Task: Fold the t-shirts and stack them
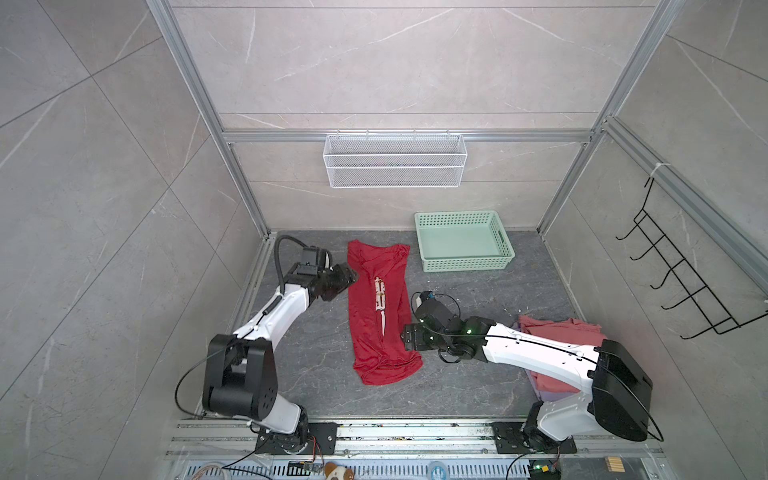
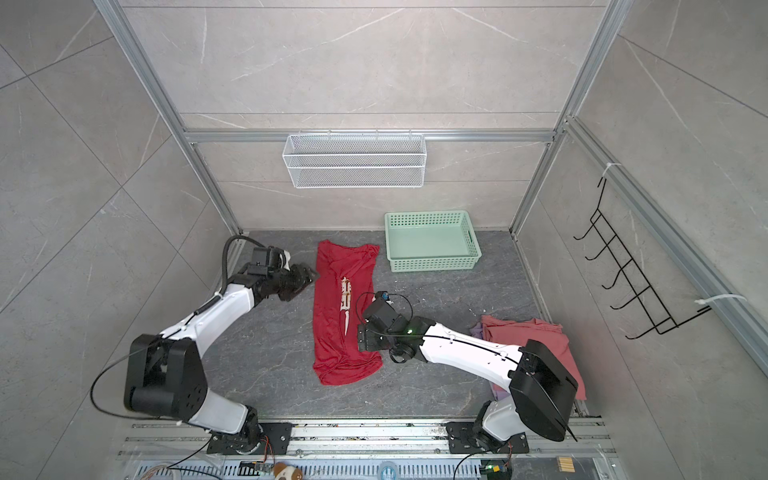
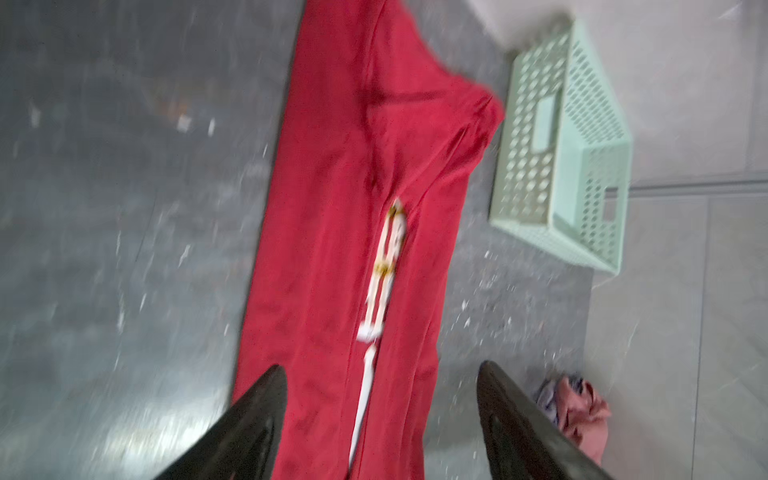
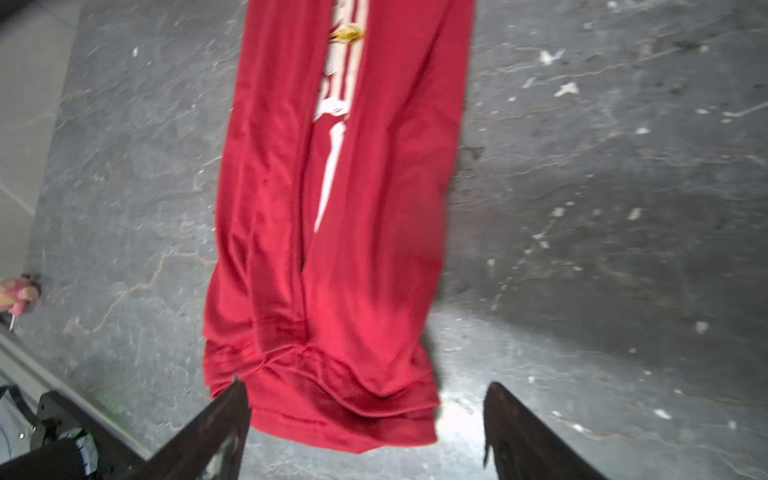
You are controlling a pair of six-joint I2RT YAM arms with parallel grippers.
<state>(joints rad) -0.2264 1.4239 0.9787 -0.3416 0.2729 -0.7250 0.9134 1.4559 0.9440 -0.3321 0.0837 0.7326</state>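
Observation:
The red t-shirt [image 1: 374, 316] [image 2: 336, 324] lies on the dark table as a long narrow strip, both sides folded in, with its white-and-gold print showing along the middle seam [image 3: 386, 257]. My left gripper [image 1: 353, 276] [image 3: 380, 368] hovers open at the strip's left edge near the collar end, holding nothing. My right gripper [image 1: 405, 338] [image 4: 365, 384] stands open at the right edge by the hem [image 4: 332, 415], also holding nothing. A salmon-pink t-shirt [image 1: 557, 332] [image 3: 582, 411] is heaped at the right, partly under my right arm, and a lavender one [image 1: 544, 392] peeks from beneath it.
A mint-green perforated basket [image 1: 465, 264] [image 3: 528, 166] stands at the back right, just beyond the red strip's collar end. A white wire basket [image 1: 395, 160] hangs on the back wall. A black hook rack [image 1: 673, 282] is fixed to the right wall.

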